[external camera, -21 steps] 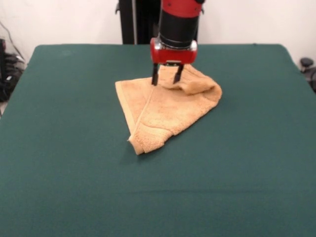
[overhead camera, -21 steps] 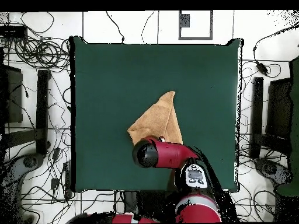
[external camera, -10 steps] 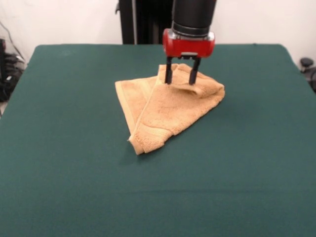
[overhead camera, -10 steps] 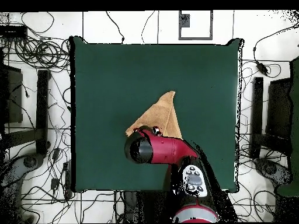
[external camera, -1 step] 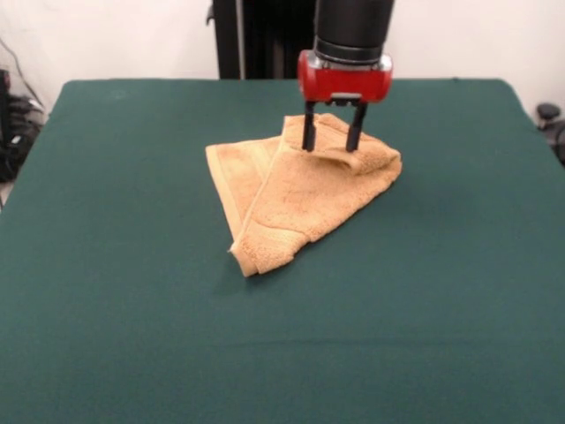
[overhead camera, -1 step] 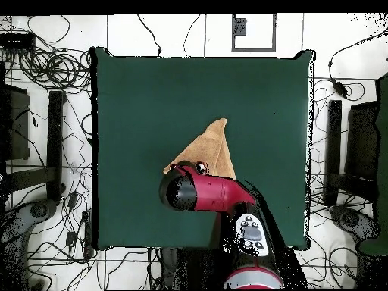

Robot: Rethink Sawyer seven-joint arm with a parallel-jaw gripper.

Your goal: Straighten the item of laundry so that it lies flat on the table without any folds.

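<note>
The item of laundry is a tan-orange towel lying folded over itself in a rough triangle on the green table, with a rolled bulge along its far right edge. My gripper hangs just above that bulge, open, its two dark fingers apart with nothing between them. In the overhead view the towel shows as a triangle pointing away from the arm, and the red arm covers its near part and the gripper.
The table's edges are far from the towel on every side. Cables and stands surround the table on the floor.
The gripper has moved to the right along the towel's far edge, from the left part of the fold to above the rolled bulge. The towel has barely shifted.
</note>
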